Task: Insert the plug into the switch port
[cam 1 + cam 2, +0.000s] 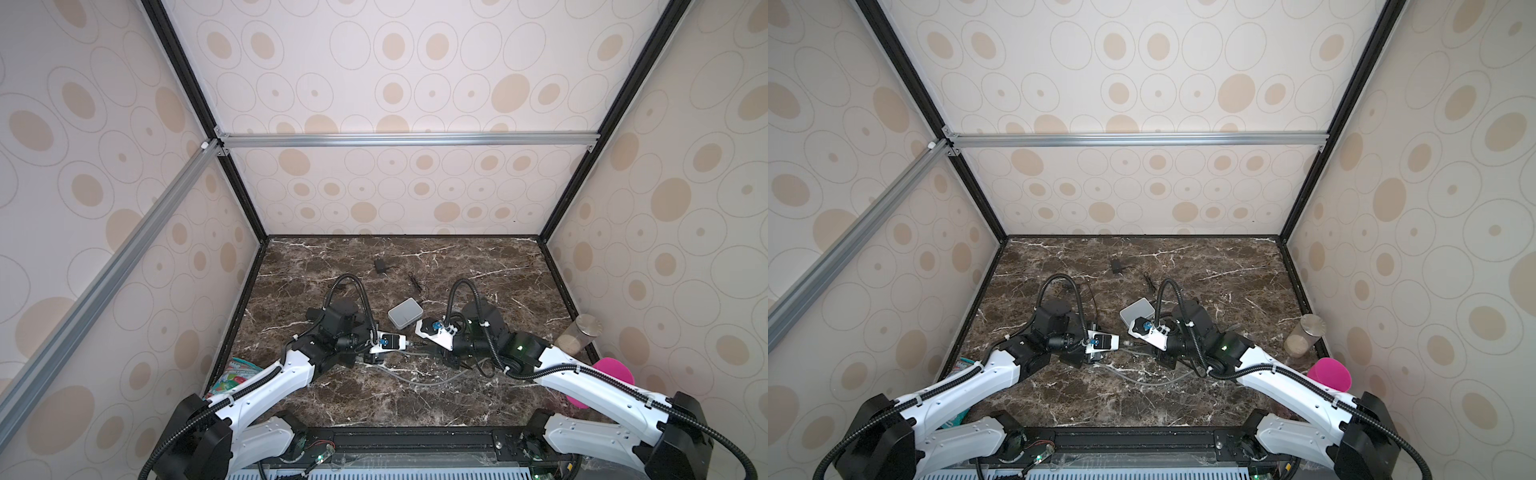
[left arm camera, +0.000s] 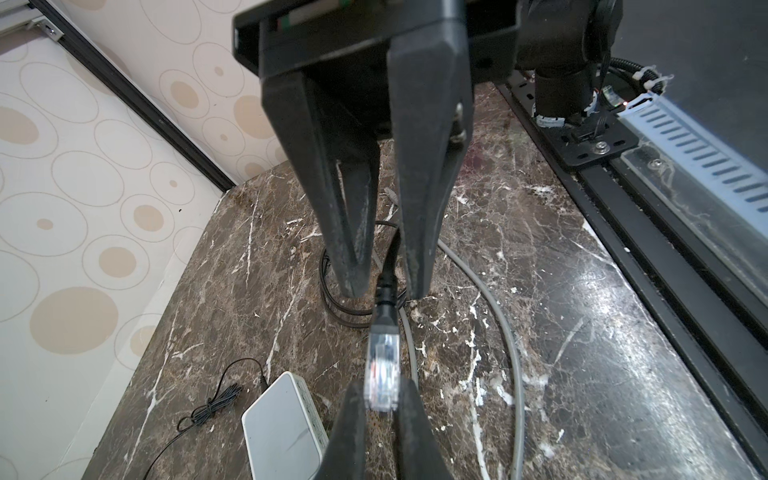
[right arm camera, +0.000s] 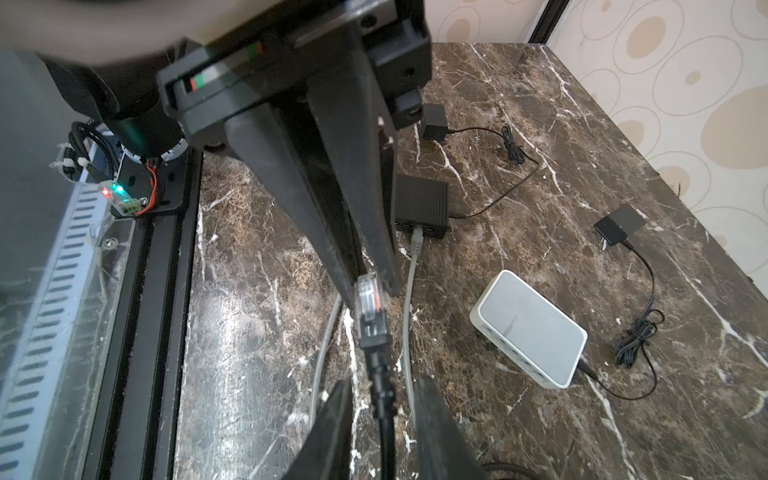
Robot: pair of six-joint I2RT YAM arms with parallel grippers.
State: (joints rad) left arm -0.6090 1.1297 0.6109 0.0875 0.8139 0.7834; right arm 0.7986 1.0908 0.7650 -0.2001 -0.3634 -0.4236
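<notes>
Left wrist view: the left end effector (image 2: 386, 286) clamps the clear tip of the plug (image 2: 381, 365). The right end effector (image 2: 379, 390) is part open around its black cable above the desk (image 2: 561, 332). The white switch (image 1: 405, 311) lies apart from it, at twelve o'clock.

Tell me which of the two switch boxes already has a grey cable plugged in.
The black switch: a grey cable sits in its port. The white switch shows none.

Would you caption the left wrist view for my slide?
Left gripper holds the Ethernet plug; right gripper is part open around its black cable.
</notes>
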